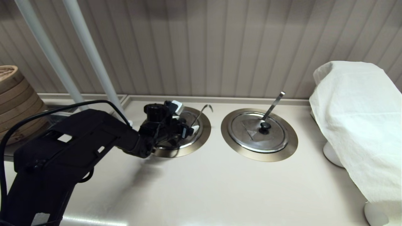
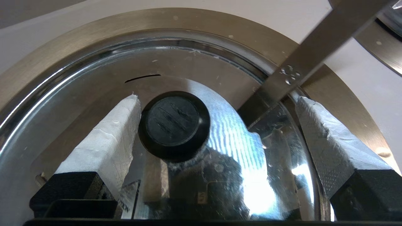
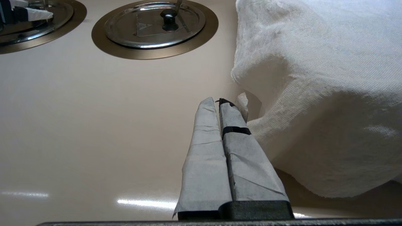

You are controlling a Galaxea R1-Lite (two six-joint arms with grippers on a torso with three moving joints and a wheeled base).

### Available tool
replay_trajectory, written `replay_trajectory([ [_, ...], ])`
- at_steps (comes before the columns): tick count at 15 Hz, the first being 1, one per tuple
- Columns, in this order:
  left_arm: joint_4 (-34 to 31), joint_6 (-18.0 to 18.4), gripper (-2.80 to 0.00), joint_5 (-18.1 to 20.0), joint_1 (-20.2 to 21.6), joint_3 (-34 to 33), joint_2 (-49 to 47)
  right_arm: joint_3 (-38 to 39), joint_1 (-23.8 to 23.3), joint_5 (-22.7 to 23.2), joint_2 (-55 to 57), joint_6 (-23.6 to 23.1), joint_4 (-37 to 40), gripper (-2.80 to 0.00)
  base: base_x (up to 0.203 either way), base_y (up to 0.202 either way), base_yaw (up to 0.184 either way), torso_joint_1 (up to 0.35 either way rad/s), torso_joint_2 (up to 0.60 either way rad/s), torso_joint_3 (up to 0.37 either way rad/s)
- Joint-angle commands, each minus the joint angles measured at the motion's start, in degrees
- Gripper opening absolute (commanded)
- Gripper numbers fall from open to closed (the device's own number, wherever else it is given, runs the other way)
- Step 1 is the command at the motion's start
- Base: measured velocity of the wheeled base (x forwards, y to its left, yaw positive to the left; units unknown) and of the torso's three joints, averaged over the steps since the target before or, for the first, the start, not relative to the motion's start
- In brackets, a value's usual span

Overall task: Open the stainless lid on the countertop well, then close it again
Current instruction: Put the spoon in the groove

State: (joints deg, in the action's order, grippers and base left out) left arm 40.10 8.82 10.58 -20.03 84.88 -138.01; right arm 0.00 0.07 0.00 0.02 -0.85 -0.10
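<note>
At the far left edge a stack of bamboo steamers (image 1: 12, 100) sits by two pale poles (image 1: 91, 59), well apart from the jaws. Next comes the left gripper (image 1: 183, 125), which hangs low over the stainless lid (image 1: 190, 131). Its jaws are wide open. In the left wrist view the left gripper (image 2: 216, 103) has its two white-wrapped fingers (image 2: 110, 131) spread over the stainless lid (image 2: 94, 81). The black knob (image 2: 174, 124) sits between the jaws, right beside one finger and well apart from the other. You cannot tell if that finger touches the knob. The lid lies flat and closed in the countertop well (image 1: 204, 138), whose wide bronze-grey ring (image 2: 78, 40) goes all around it. The ladle handle (image 1: 202, 113), thin with a hook tip, sticks up out of the lid's edge, close by the other finger; it shows as a flat steel strip (image 2: 311, 53) in the left wrist view. Further right, away from those jaws, is the twin lid (image 1: 259, 131) with its own black knob and a straight flat-tipped handle (image 1: 274, 105), in a matching ring. At the far right a white cloth (image 1: 358, 125) covers something tall. The right gripper (image 3: 218, 102) hovers above the bare counter (image 3: 94, 125) with its jaws pressed together on nothing, just beside the white cloth (image 3: 314, 94).
</note>
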Motion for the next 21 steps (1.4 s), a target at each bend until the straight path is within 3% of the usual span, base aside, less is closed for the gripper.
replay_trajectory([
  [1, 2.3, -0.7, 0.0, 0.2, 1.3, 5.9, -4.0, 0.0, 0.0, 0.0, 0.0, 0.0, 0.0, -2.8, 0.0, 0.0, 0.0, 0.0, 0.0, 0.0],
  [7, -5.1, -1.2, 0.0, 0.3, 1.6, 27.2, -12.2, 0.0, 0.0, 0.0, 0.1, 0.0, 0.0, -2.8, 0.0, 0.0, 0.0, 0.0, 0.0, 0.0],
  [10, -8.9, -1.3, 0.0, 3.7, 1.6, 28.4, -13.0, 0.0, 0.0, 0.0, 0.0, 0.0, 0.0, -2.8, 0.0, 0.0, 0.0, 0.0, 0.0, 0.0],
  [21, -9.5, -2.0, 0.0, 3.6, 4.1, 28.9, -12.0, 0.0, 0.0, 0.0, 0.0, 0.0, 0.0, -2.8, 0.0, 0.0, 0.0, 0.0, 0.0, 0.0],
])
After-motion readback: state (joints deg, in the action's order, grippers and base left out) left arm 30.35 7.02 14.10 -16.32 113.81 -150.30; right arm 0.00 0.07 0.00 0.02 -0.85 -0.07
